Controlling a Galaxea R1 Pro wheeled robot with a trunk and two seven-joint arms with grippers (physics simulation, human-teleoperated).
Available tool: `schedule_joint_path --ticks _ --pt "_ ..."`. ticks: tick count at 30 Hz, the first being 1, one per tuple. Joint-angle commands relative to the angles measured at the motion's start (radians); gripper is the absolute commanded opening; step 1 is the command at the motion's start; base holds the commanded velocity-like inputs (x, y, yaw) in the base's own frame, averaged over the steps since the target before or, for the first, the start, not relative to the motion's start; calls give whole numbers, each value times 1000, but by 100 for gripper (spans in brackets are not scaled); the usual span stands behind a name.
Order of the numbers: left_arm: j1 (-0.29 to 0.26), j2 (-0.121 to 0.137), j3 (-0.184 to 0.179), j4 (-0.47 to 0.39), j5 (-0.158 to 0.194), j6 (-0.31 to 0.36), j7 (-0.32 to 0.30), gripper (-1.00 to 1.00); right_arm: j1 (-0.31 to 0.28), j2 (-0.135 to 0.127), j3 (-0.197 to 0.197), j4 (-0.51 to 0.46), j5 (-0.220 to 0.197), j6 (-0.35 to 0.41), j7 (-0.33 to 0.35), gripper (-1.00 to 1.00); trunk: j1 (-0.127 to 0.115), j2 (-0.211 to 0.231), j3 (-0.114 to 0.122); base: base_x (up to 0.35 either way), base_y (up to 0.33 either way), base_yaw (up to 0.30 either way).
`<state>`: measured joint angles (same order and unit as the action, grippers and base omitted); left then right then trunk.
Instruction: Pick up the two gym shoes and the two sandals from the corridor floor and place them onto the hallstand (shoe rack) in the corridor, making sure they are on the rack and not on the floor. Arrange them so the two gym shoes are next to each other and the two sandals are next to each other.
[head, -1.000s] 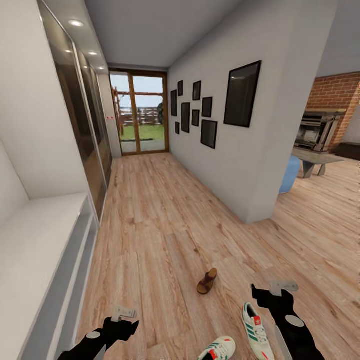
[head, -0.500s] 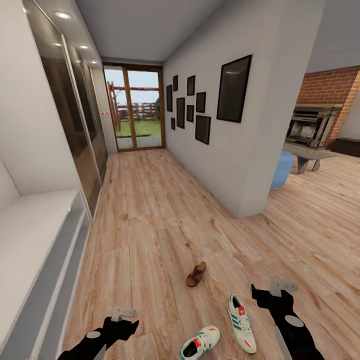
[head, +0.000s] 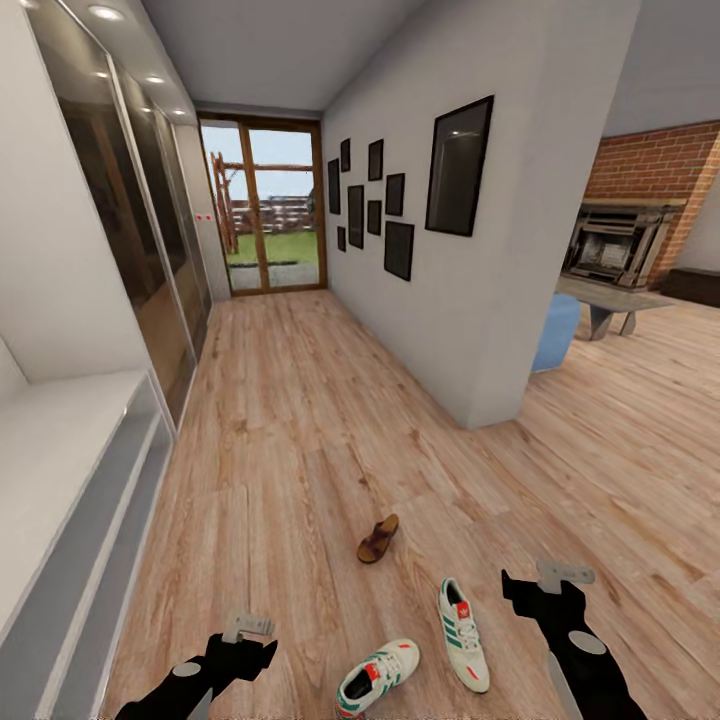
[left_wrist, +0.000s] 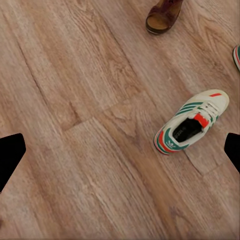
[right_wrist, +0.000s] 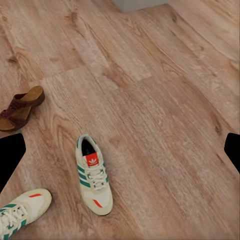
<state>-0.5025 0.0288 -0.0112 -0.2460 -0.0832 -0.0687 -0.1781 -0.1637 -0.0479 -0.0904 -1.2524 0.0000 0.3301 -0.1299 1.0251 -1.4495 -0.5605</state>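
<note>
Both hands, left hand (head: 245, 628) and right hand (head: 560, 577), spread apart, empty; gym shoes (head: 463, 647) splayed, one sandal (head: 378, 538) visible—risk of mispairing on hallstand (head: 60, 520).

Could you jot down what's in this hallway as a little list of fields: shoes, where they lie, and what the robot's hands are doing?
sneakers: two, one near the right hand, one between the hands
sandal: one, farther down the corridor floor
all three: apart, on the floor
rack: pale hallstand on the left, no shoes seen on it
left hand: open, holding nothing
right hand: open, holding nothing
</note>
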Motion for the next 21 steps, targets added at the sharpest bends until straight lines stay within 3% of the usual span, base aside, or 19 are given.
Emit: schedule_joint_path --ticks 1,15,21 --pt "-1 0 -1 1 -9 -5 -1 100 0 0 1 -1 0 6 -4 100 0 -1 -3 -2 -28 0" --pt "-3 2 0 1 -9 -5 -6 100 0 0 1 -1 0 6 -4 100 0 -1 -25 0 -6 0" --pt "-5 2 0 1 -9 -4 -6 100 0 0 1 -1 0 6 -4 100 23 -43 -53 0 0 0"
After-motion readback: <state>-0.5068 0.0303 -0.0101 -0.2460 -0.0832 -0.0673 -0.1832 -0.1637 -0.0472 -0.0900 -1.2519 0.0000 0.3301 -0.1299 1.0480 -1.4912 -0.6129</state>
